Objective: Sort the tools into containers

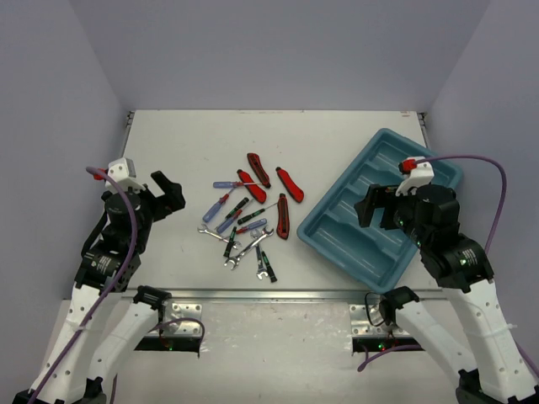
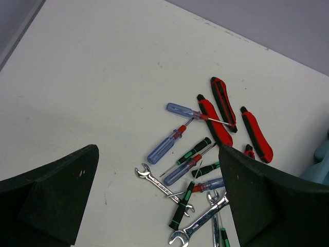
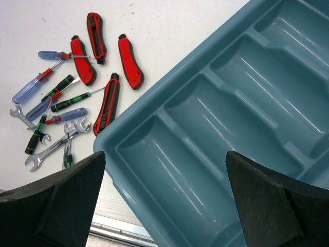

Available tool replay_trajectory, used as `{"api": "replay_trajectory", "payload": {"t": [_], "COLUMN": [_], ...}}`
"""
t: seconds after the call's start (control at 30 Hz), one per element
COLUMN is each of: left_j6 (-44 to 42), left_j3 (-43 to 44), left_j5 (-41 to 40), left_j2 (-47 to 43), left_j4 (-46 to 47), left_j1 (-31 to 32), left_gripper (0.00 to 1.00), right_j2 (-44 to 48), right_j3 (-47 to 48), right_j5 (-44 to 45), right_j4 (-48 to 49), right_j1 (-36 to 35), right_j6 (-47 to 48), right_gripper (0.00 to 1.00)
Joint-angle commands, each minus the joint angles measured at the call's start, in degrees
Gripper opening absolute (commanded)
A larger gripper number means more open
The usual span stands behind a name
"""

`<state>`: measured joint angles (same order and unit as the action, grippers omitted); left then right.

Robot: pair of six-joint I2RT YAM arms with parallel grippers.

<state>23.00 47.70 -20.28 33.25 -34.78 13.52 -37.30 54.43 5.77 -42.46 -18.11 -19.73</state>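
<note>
The tools lie in a loose pile at the table's middle: chunky red-handled tools (image 1: 258, 169), blue-handled screwdrivers (image 1: 227, 184), thin black-and-green screwdrivers (image 1: 237, 210) and small silver wrenches (image 1: 249, 250). The pile also shows in the left wrist view (image 2: 198, 159) and the right wrist view (image 3: 67, 110). The teal tray (image 1: 337, 236) stands at the right, its long compartments empty (image 3: 216, 123). My left gripper (image 1: 168, 192) is open and empty, left of the pile. My right gripper (image 1: 375, 204) is open and empty, above the tray's middle.
The table's metal front edge (image 1: 269, 295) runs just below the tray's near corner. Bare white tabletop (image 1: 278, 135) lies behind the pile. Grey walls close in the left, back and right.
</note>
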Motion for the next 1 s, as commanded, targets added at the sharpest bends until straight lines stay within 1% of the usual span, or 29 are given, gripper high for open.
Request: {"api": "replay_trajectory", "payload": {"t": [0.0,0.13,0.2,0.33,0.37,0.4,0.47,0.5,0.57,0.6,0.63,0.67,0.73,0.8,0.87,0.93,0.97], "left_j6": [0.5,0.5,0.5,0.5,0.5,0.4,0.2,0.0,-0.2,-0.2,-0.2,-0.2,-0.5,-0.8,-0.9,-0.9,-1.0], "left_j3": [0.0,-0.1,-0.2,-0.1,-0.1,-0.2,-0.2,-0.2,-0.2,-0.2,-0.3,-0.4,-0.5,-0.6,-0.6,-0.6,-0.6], "left_j5": [-0.4,-0.5,-0.5,-0.4,-0.2,0.1,1.2,1.5,2.0,2.3,2.5,2.7,3.4,4.1,4.5,4.8,4.9], "left_j2": [0.0,0.1,0.4,1.1,1.4,1.6,2.3,2.8,3.3,3.4,3.4,3.5,3.6,3.7,3.8,3.8,3.7], "left_j4": [2.2,2.3,2.3,2.4,2.5,2.6,2.7,2.8,2.7,2.9,2.9,3.0,3.2,3.5,3.6,3.7,3.7], "left_j1": [-0.2,-0.2,-0.2,-0.4,-0.5,-0.7,-1.0,-1.1,-1.2,-1.2,-1.2,-1.2,-1.2,-1.2,-1.2,-1.1,-1.2], "left_gripper": [1.00,1.00,1.00,1.00,1.00,1.00,1.00,1.00,1.00,1.00,1.00,1.00,1.00,1.00,1.00,1.00,1.00], "right_j2": [-0.1,-1.2,-3.6,-13.2,-16.4,-22.0,-30.3,-36.8,-44.5,-49.8,-53.3,-56.5,-65.2,-74.6,-83.4,-90.0,-91.5], "right_j3": [-0.4,-1.3,0.0,3.6,4.7,6.9,12.5,15.3,22.0,25.8,28.5,31.0,39.9,46.5,55.4,62.3,64.1], "right_j5": [-1.1,-5.6,-10.4,-16.7,-18.3,-18.9,-17.5,-14.4,-10.3,-7.7,-6.9,-6.6,-5.9,-5.8,-4.1,-2.6,-1.9], "right_j4": [4.9,8.7,9.0,11.0,11.4,11.3,10.7,10.0,9.3,8.6,8.5,7.7,6.5,2.9,-0.7,-3.5,-4.0], "right_j1": [0.3,0.3,0.3,0.3,0.2,-0.1,-1.6,-3.4,-5.8,-6.8,-6.9,-6.9,-7.4,-8.0,-9.2,-10.1,-10.5], "right_j6": [-0.2,0.3,0.4,0.6,0.9,1.4,2.8,3.8,6.4,7.3,7.6,7.9,8.6,10.1,11.6,12.4,12.7], "right_gripper": [0.99,0.99,0.99,0.99,0.99,0.99,0.99,0.99,0.98,0.98,0.96,0.94,0.90,0.86,0.80,0.74,0.73]}}
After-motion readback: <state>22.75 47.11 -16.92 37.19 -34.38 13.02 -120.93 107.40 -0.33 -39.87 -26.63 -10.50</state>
